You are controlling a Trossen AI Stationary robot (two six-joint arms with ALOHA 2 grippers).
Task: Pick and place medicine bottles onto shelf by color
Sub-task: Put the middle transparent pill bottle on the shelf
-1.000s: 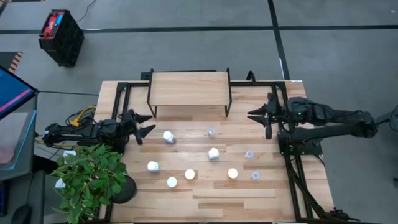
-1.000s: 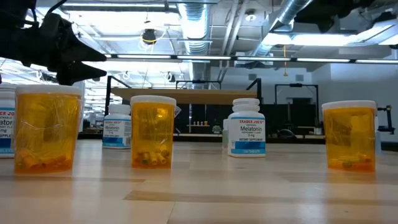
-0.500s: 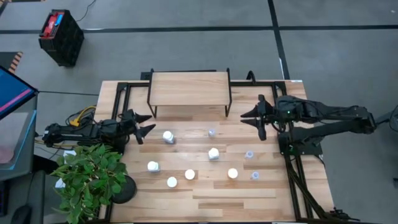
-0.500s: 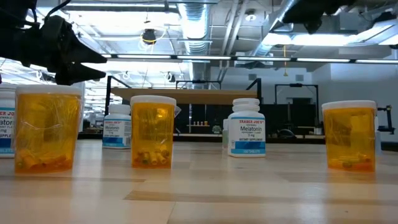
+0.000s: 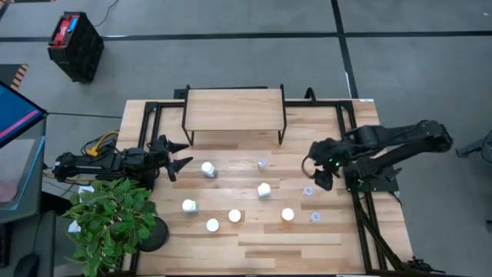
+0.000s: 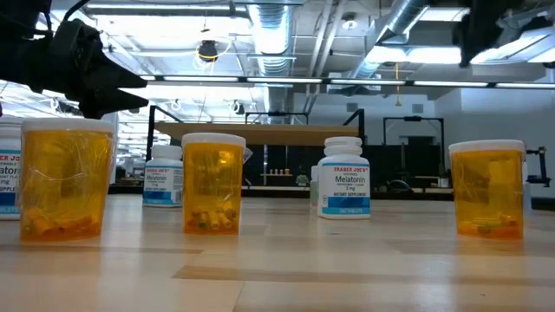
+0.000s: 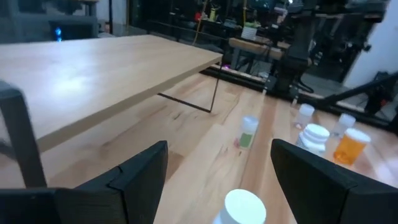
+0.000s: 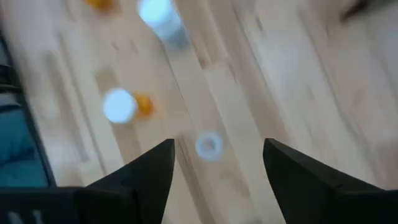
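The small light-wood shelf with thin black legs [image 5: 234, 109] stands at the far side of the wooden bench [image 5: 323, 246], and nothing is on it. All the little medicine bottles are down on the bench in front of it, so the sorting looks like it is just starting.

The right gripper [image 5: 321, 178] hangs over the right part of the bench with its fingers spread wide and nothing between them. Just beside it stands a tiny clear bluish bottle [image 5: 308, 191]. In the right wrist view that clear bluish bottle [image 8: 208, 145] shows between the two dark fingers, a bit farther out. So the step in hand looks like reaching for this bottle.

The next move calls for the right gripper to go down until the fingers sit on both sides of the bottle, then close gently. The bottle is small and light, so a bump could tip it or push it away. Another clear bluish bottle [image 5: 314, 218] and an orange bottle with a white cap [image 5: 287, 215] stand near, so the fingers need to miss them.

The left gripper [image 5: 175, 153] waits at the left side of the bench, fingers wide and empty, near a white bottle [image 5: 207, 168].
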